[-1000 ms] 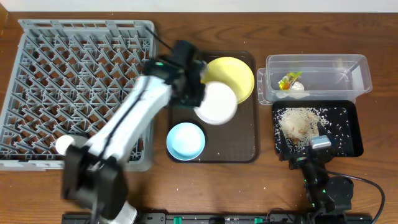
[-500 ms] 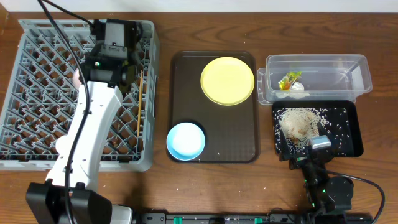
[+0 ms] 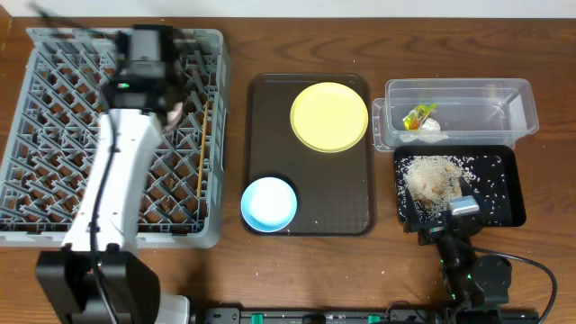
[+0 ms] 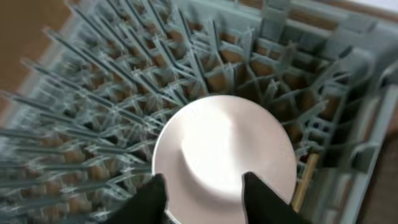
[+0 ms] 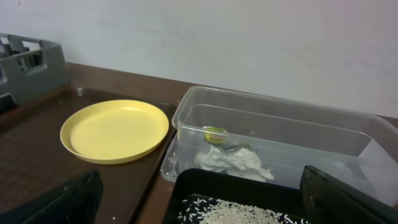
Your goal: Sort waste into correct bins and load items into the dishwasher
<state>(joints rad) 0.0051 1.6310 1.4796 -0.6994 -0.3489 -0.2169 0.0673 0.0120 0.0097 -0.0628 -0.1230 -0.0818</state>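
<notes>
My left gripper (image 3: 155, 101) is over the far middle of the grey dish rack (image 3: 54, 135). It is opening at the rim of the white bowl (image 4: 224, 140), which is just above the pegs (image 4: 124, 81); in the left wrist view the gripper (image 4: 205, 199) is at the bottom edge. The chopsticks (image 3: 205, 148) lie in the rack's right side. The yellow plate (image 3: 329, 117) and light blue bowl (image 3: 269, 203) sit on the brown tray (image 3: 360, 193). My right gripper (image 5: 205, 208) is open and empty at the black tray's (image 3: 515, 184) near edge. The cup is not in view.
The clear tub (image 3: 486, 94) holds the green-and-orange wrapper (image 3: 416, 117) and white scrap (image 3: 431, 127). The black tray holds a pile of rice (image 3: 430, 177). A few grains lie on the brown tray and on the table in front of it.
The left arm carried the white bowl from above the brown tray leftward over the rack, then shifted slightly further left. The right arm has not moved.
</notes>
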